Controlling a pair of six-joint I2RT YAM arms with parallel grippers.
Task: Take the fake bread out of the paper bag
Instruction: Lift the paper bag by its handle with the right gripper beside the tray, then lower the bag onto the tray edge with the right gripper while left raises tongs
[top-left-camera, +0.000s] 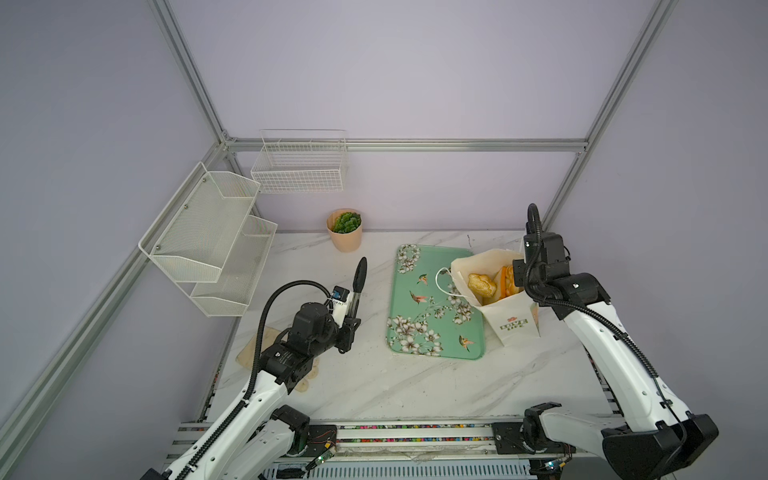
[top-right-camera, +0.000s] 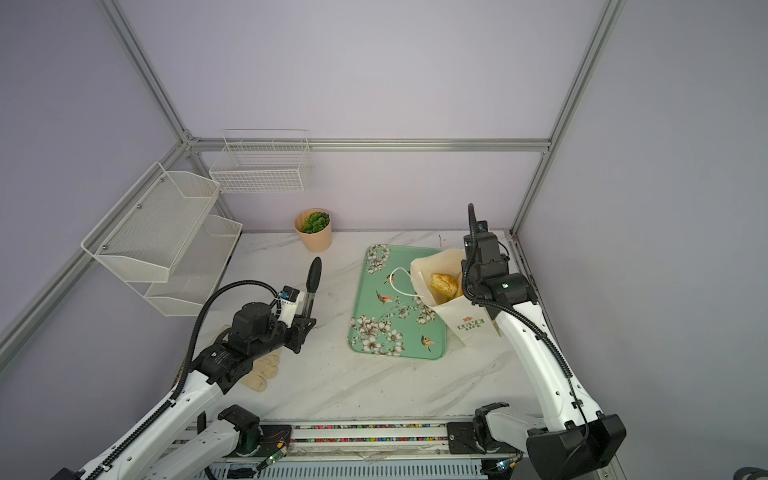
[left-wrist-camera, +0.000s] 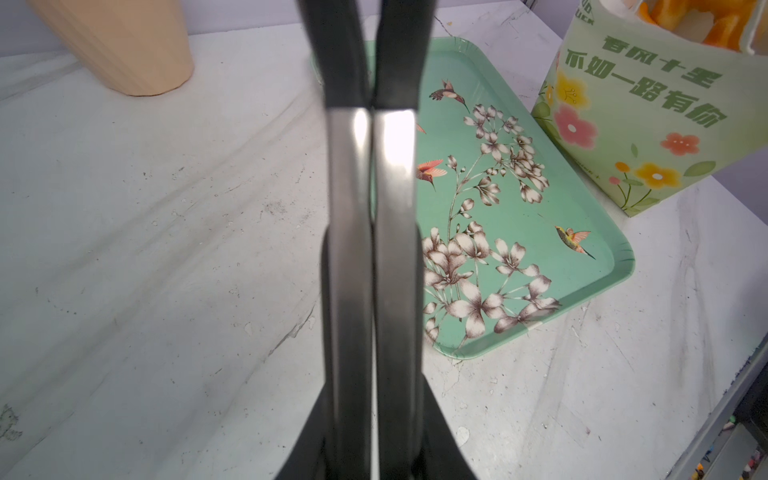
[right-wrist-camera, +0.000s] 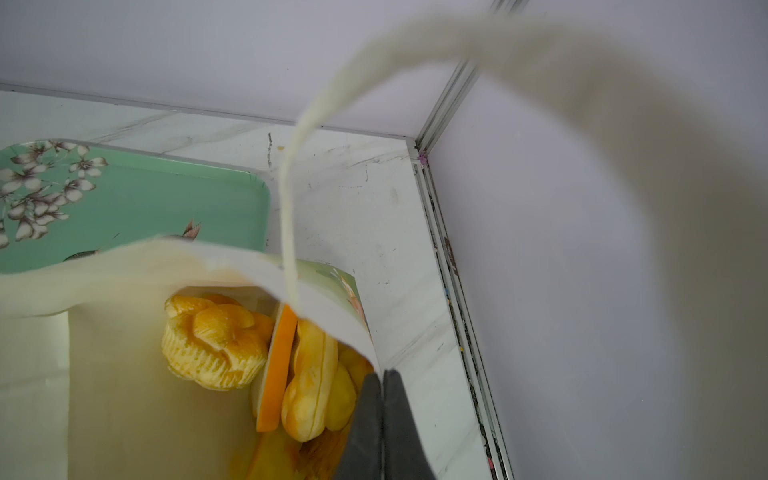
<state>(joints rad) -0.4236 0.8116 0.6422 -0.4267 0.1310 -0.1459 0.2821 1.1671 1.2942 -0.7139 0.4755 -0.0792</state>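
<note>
The paper bag stands open at the right edge of the green tray, "LOVE LIFE" on its front. Inside it lies fake bread: a ridged golden loaf and orange pieces. The right wrist view shows a knotted bun, a toast slice on edge and a pale roll. My right gripper is shut on the bag's right rim. My left gripper hovers left of the tray, shut on black-tipped metal tongs that point to the back, their arms pressed together.
A peach plant pot stands at the back, left of the tray. White mesh shelves and a wire basket hang on the left and back walls. A beige cloth lies under my left arm.
</note>
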